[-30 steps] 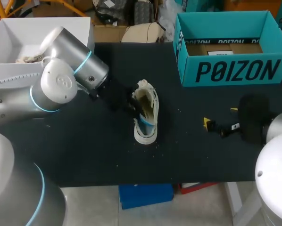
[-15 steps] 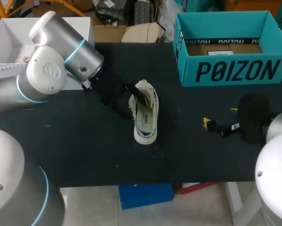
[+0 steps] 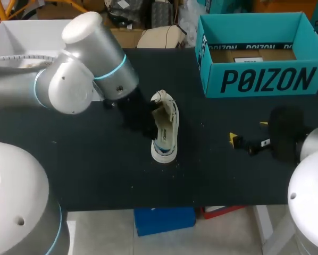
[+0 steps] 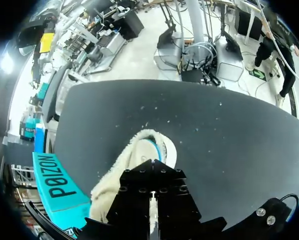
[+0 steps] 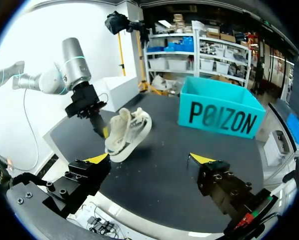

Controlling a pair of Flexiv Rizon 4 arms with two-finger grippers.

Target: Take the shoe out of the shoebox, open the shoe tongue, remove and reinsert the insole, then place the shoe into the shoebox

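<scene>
Shoe, place: the pale shoe (image 3: pixel 164 130) lies on the black table (image 3: pixel 95 170), about mid-table, well apart from the teal shoebox (image 3: pixel 257 79) that stands at the far right.
Shoe against left jaws: the left gripper (image 3: pixel 150 125) comes in from the far left and is pressed against the shoe's left flank. From the right wrist view, a yellow tip sits right at the shoe's edge.
Left jaws, state: clamped almost fully shut.
Shoe against right jaws: the right gripper (image 5: pixel 149 158) is over the table's right side, well apart from the shoe, which lies ahead of it.
Right jaws, state: spread wide, nothing between them.
Change since a second ago: the left arm's silver wrist housing has swung to the right and towards the far edge. The shoe has kept its spot, but its mouth, gaping then, now shows narrower. The right gripper has not shifted.
Shoe, heading: long axis runs from the far edge to the near edge. It stands upright on its sole, mouth up. The near end shows a blue inside (image 4: pixel 152 146). The heel is at the near end, the toe points to the far edge.
</scene>
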